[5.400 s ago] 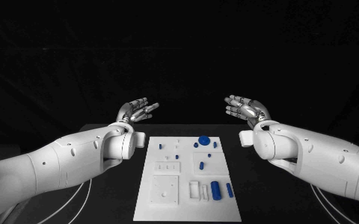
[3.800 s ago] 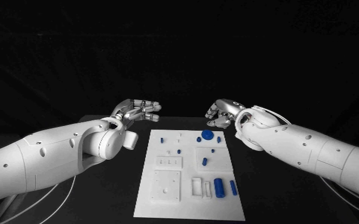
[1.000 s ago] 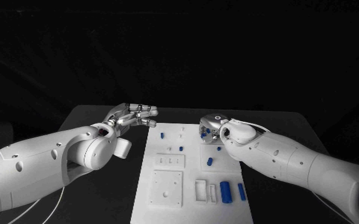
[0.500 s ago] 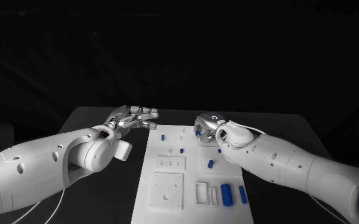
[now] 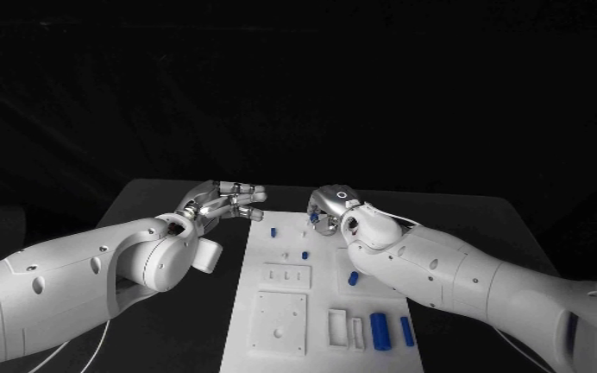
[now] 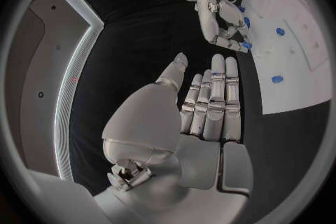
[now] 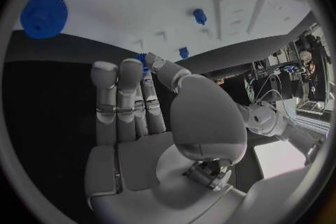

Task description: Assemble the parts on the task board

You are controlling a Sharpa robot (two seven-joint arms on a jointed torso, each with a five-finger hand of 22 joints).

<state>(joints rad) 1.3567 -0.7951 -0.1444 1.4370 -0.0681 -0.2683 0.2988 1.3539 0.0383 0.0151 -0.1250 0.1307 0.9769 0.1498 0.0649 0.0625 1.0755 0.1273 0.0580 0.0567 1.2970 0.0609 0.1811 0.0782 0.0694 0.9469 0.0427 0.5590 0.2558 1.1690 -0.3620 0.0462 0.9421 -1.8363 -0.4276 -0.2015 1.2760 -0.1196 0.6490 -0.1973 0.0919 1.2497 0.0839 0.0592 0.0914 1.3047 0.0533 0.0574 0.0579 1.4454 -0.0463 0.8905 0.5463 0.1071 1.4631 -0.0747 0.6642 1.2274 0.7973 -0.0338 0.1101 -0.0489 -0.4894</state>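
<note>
On the table: white task board [image 5: 284, 304] sits in the middle, small blue parts [image 5: 380, 331] scattered over it

Right hand: right hand [image 5: 327, 209] is over the board's far end, fingers bent down at a small blue piece [image 6: 246, 45]; it looks pinched, not just touched

Left hand: left hand [image 5: 224, 201] hangs just off the board's far left corner, fingers straight and close together, holding nothing

Gear: round blue gear [image 7: 42, 13] lies on the board near the right hand's fingers

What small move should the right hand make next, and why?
Probably lower the blue part onto the small white peg, then let go. The right hand is at the far end of the task board, with a small blue part between its thumb and a fingertip; it seems to be gripped. The left hand is open beside the board.
</note>
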